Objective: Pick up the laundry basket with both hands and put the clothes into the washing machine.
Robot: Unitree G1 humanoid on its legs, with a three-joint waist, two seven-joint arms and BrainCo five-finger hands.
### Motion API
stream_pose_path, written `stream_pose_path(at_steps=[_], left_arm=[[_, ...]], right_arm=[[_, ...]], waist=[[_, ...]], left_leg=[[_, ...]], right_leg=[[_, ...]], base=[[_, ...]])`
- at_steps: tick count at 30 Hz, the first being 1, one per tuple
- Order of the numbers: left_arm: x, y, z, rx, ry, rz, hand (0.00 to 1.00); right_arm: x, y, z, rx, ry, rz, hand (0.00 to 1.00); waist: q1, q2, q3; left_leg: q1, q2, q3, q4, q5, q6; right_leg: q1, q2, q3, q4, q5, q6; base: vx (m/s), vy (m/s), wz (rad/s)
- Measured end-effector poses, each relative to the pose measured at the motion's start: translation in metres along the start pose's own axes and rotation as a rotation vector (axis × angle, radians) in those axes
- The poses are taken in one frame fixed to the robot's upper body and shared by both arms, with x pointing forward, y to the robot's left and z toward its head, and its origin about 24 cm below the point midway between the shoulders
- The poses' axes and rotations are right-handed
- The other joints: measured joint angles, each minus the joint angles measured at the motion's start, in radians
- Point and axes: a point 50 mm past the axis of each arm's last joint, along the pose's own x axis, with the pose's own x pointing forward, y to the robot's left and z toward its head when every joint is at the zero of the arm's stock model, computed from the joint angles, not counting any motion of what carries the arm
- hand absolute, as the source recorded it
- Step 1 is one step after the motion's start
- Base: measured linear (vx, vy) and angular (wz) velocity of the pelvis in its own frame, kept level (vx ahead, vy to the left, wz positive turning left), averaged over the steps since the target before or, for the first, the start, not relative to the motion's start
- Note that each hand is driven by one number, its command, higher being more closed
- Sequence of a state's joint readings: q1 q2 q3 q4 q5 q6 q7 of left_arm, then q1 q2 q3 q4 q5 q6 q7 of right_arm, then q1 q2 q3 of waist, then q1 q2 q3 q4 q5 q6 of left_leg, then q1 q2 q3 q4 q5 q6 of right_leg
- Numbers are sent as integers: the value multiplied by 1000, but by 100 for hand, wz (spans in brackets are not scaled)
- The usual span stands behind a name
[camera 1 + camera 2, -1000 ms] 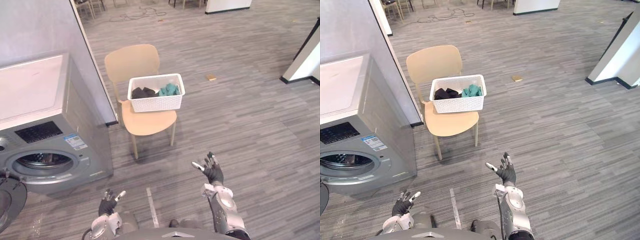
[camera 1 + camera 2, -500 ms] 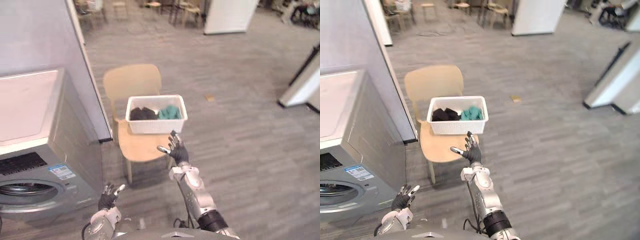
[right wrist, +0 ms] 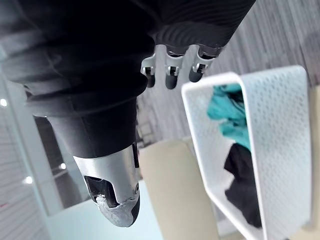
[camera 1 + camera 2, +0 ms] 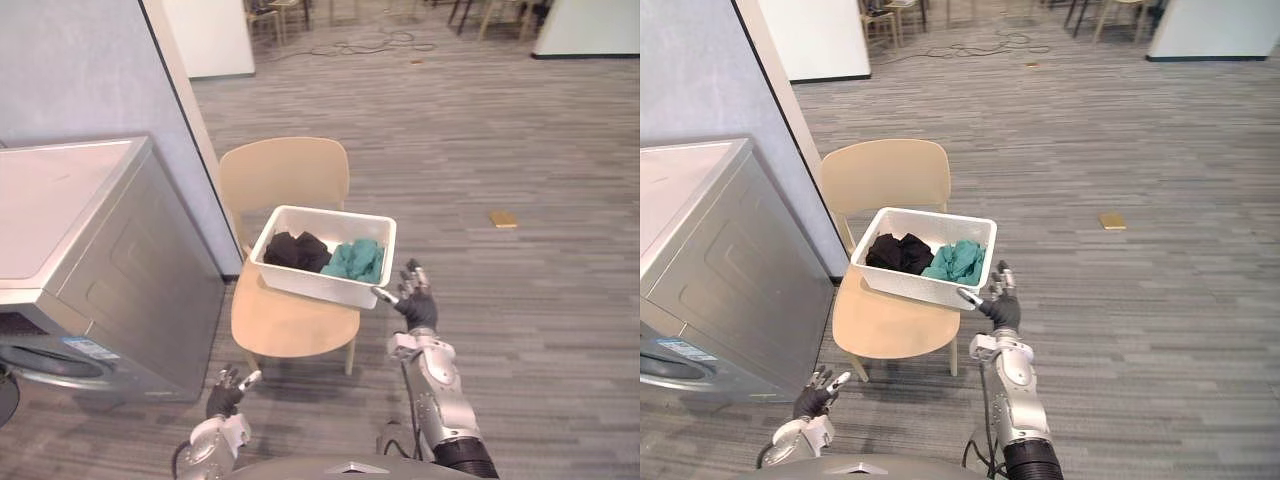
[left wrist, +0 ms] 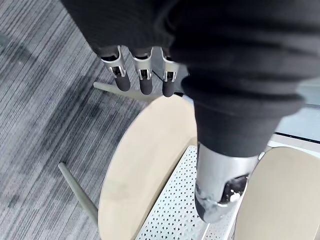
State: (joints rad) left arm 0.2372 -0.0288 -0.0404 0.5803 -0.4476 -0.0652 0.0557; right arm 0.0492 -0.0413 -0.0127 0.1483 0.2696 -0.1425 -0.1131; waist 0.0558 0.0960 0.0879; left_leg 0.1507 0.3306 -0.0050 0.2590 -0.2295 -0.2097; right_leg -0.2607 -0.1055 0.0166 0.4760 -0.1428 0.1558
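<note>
Nearest the robot, the left hand (image 4: 228, 388) hung low beside the body with its fingers loosely spread and nothing in it, probably because that arm had not begun its reach. Further out, the right hand (image 4: 413, 303) was raised with straight, open fingers and the thumb apart, just beside the near right corner of the laundry basket (image 4: 318, 287). This looked like a setup to take that end, and it had hold of nothing. The white basket sat askew on the seat of a tan chair (image 4: 285, 325), at a height both hands could reach. The clothes lay inside it, a black heap (image 4: 296, 250) beside a teal one (image 4: 356, 260). The washing machine (image 4: 95, 250) stood to the left of the chair, close enough for a short carry. The head views left contact at the rim unclear. The right wrist view showed the fingertips (image 3: 172, 75) a little short of the basket's perforated wall. The left wrist view showed that hand's straight fingers (image 5: 145, 82) over bare floor, with the chair seat and basket beyond them.
</note>
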Motion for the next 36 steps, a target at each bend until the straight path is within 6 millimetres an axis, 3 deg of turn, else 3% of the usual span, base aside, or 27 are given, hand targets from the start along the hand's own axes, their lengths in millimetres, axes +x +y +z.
stream_pose_path(at_steps=[1,3,4,6,8,9,10,11,13,14,15,18,20,24,31,36], left_arm=[[0,0,0,-8,0,1,0],[0,2,2,-21,-9,10,0],[1,4,4,-32,-19,22,0],[-1,8,1,-35,-8,35,0],[-4,6,-1,-33,-5,22,0],[-3,2,4,-36,-28,0,0],[-3,0,7,-38,-42,-10,0],[-3,-4,14,-41,-72,-34,0],[-4,-6,18,-28,-90,-64,0],[-5,-10,19,-14,-97,-87,0],[-5,-12,21,1,-98,-111,0],[-5,-16,22,34,-90,-159,0],[-4,-26,30,65,-110,-226,0],[0,-48,53,118,-177,-345,0],[5,-55,70,155,-223,-369,0],[7,-61,86,153,-281,-371,0]], right_arm=[[1,4,8,8,-35,13,0],[2,6,16,11,-72,23,0],[2,7,23,1,-100,26,0],[5,6,30,-72,-135,22,0],[9,2,37,-138,-169,-11,0],[14,-3,46,-188,-208,-40,0],[18,-4,52,-209,-229,-49,0],[24,-7,63,-285,-264,-66,0],[33,-8,72,-370,-288,-66,0],[42,-6,77,-413,-298,-69,0],[49,-3,80,-419,-297,-67,0],[66,13,89,-472,-303,-32,0],[85,28,104,-519,-329,-12,0],[124,51,156,-605,-390,-4,0],[141,41,189,-662,-392,-78,0],[157,21,217,-711,-348,-169,0]], waist=[[0,-5,2],[1,-9,4],[5,-22,15],[21,-32,27],[30,-39,33],[32,-40,34],[31,-38,33],[31,-31,31],[31,-26,29],[44,-24,25],[48,-38,35],[56,-44,60],[57,-46,108],[94,-47,204],[105,-76,308],[109,-84,355]], left_leg=[[-40,34,-55,17,59,12],[-102,61,-81,84,120,105],[-175,87,-75,172,188,208],[-225,116,-29,248,254,271],[-251,122,57,299,236,275],[-262,97,94,315,177,218],[-265,71,112,311,142,199],[-271,12,134,276,90,172],[-262,-69,141,151,75,158],[-226,-98,137,70,99,90],[-223,-119,138,56,105,87],[-267,-134,130,94,97,100],[-304,-144,113,119,92,108],[-435,-142,116,141,98,99],[-524,-150,120,130,139,107],[-599,-142,110,142,160,107]], right_leg=[[21,16,-64,8,-27,-34],[64,34,-129,-29,-27,-66],[120,49,-185,-87,-15,-95],[177,64,-235,-130,-9,-131],[216,61,-267,-153,-12,-140],[233,42,-278,-170,-12,-140],[235,33,-280,-178,-8,-138],[235,16,-286,-194,2,-128],[234,-4,-294,-213,17,-104],[226,-14,-286,-217,33,-78],[227,-24,-285,-243,56,-65],[227,-29,-279,-302,106,-62],[221,-33,-280,-328,131,-59],[105,-29,-270,-348,190,-60],[43,-27,-275,-421,268,-65],[-25,-17,-276,-424,293,-73]], base=[[177,-480,91],[138,-424,98],[90,-281,86],[114,-285,73],[105,-177,54],[86,-63,43],[99,-16,42],[52,54,21],[50,139,17],[70,156,7],[62,114,-6],[5,127,3],[-76,114,13],[-199,55,-8],[-80,17,-4],[-56,-16,-2]])
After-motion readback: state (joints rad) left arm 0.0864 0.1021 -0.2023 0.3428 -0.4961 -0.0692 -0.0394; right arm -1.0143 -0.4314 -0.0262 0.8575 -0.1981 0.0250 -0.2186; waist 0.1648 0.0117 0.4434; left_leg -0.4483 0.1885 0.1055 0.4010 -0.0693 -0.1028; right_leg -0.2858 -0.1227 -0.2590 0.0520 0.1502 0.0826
